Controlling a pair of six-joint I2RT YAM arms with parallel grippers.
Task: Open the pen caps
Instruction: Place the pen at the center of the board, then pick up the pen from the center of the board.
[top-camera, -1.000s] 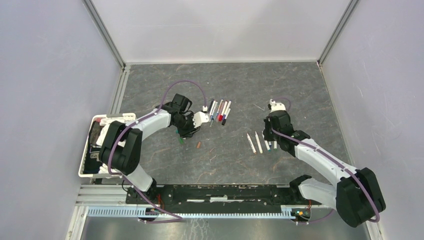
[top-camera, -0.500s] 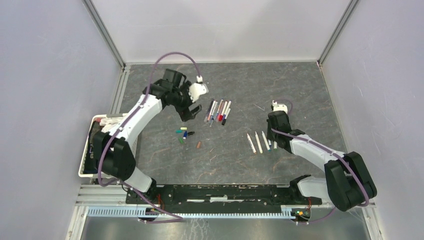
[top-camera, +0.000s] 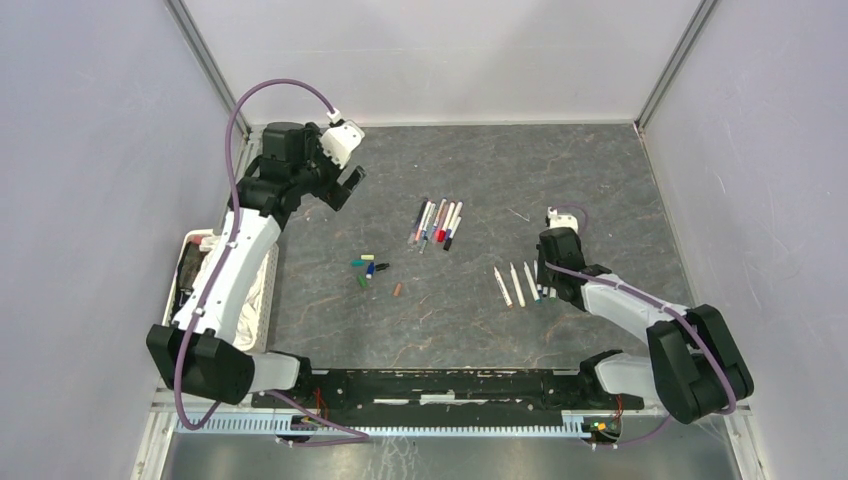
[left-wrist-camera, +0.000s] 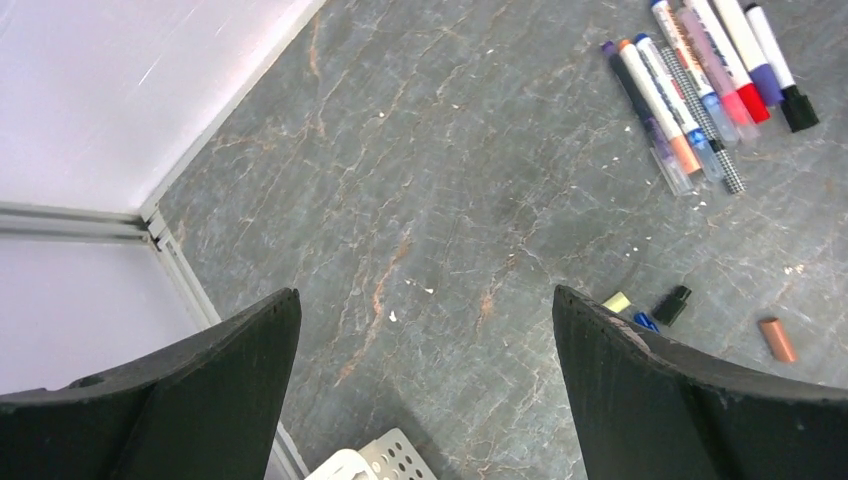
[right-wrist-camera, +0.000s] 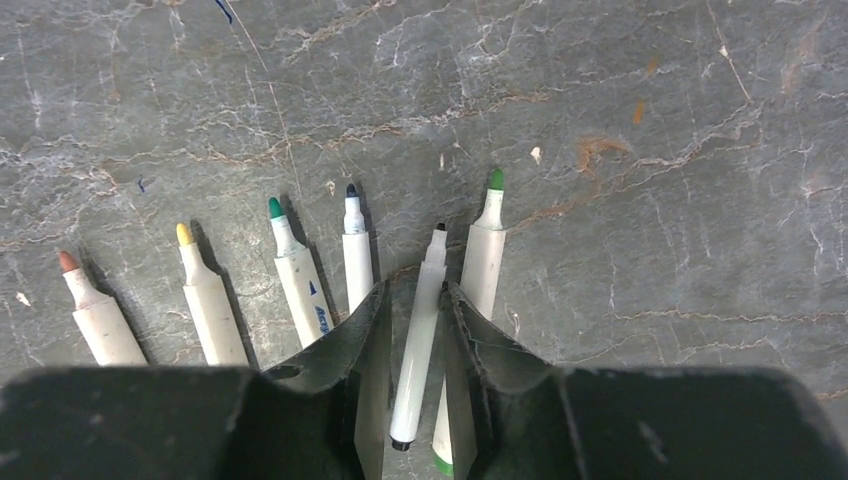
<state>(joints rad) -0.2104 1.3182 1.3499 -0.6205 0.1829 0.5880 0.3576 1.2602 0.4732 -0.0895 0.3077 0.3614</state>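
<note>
In the top view, our left gripper (top-camera: 345, 188) hangs spread wide and empty. The capped pens (top-camera: 436, 222) lie at its four o'clock, barrels roughly one-to-seven. We judge them nearer it than our right gripper (right-wrist-camera: 415, 290), whose fingers stand narrowly apart astride an uncapped pen (right-wrist-camera: 418, 340).

The desk (left-wrist-camera: 420, 200) is dark grey, marbled with pale and rust veins. In the right wrist view, white pens (right-wrist-camera: 300, 285) show tips brown, yellow, green, blue, black and green (left to right). At the lower right of the left wrist view, pen caps (left-wrist-camera: 777, 340) are pale yellow, black, blue, brown.
</note>
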